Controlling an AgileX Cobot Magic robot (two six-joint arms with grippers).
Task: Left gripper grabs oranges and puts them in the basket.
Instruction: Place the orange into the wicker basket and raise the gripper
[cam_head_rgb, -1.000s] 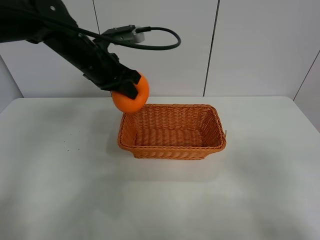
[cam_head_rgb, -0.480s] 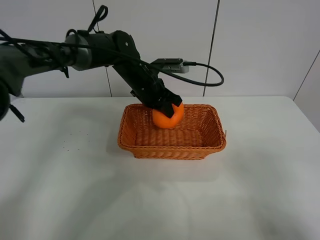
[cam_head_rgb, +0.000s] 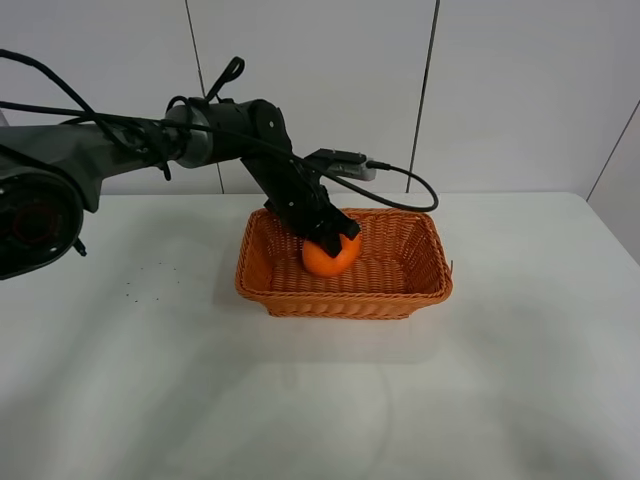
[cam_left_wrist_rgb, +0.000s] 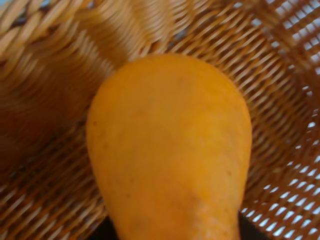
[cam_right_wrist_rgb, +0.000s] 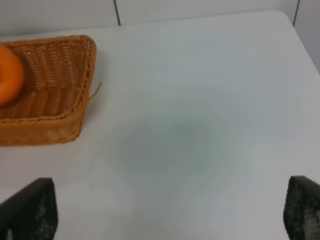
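While left gripper (cam_head_rgb: 332, 243) clasps orange (cam_head_rgb: 329, 259) inside basket (cam_head_rgb: 345, 301), cable (cam_head_rgb: 418, 180) above rim, white table (cam_head_rgb: 150, 380)

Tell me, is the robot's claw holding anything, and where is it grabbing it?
Yes. The left claw is shut on the orange, gripping it across its top, down inside the basket. The right claw holds nothing.

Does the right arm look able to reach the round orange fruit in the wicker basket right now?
Probably not cleanly: the woven wicker basket is open-topped, but the left gripper clamps the round orange fruit from above, blocking its top.
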